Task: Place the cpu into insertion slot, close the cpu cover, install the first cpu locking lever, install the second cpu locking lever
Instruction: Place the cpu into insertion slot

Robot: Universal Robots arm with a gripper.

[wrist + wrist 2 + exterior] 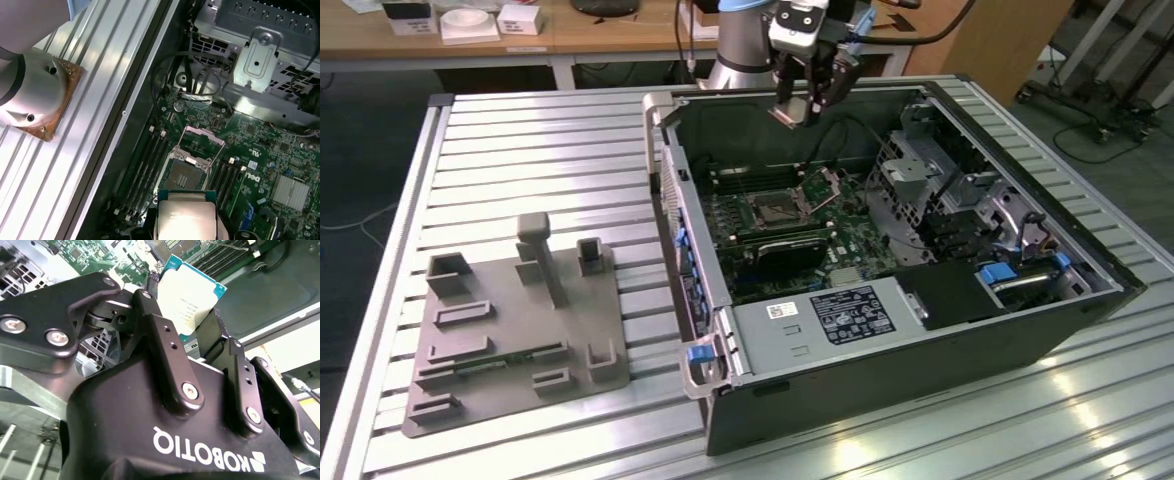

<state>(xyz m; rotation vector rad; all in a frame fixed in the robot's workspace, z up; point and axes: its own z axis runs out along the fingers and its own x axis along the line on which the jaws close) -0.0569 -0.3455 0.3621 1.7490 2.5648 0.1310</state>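
Note:
My gripper (798, 112) hangs above the back part of the open computer case (1067, 330) and is shut on the cpu (790, 114). In the second wrist view the cpu (196, 290), a pale metallic square on a green edge, sits clamped between the two black fingers (162, 340). The first wrist view shows the cpu (185, 217) held above the motherboard, a little short of the bare insertion slot (186, 172). The cpu cover (202, 141) stands swung up at the slot's far edge. On the exterior view the slot (774, 208) lies below and in front of the gripper.
Memory slots (147, 160) flank the socket. A metal drive cage (937, 170) and a labelled grey box (847, 315) fill the case's other parts. A grey fixture plate (520, 330) lies on the slatted table at the exterior view's left. The arm's base (35, 95) stands behind the case.

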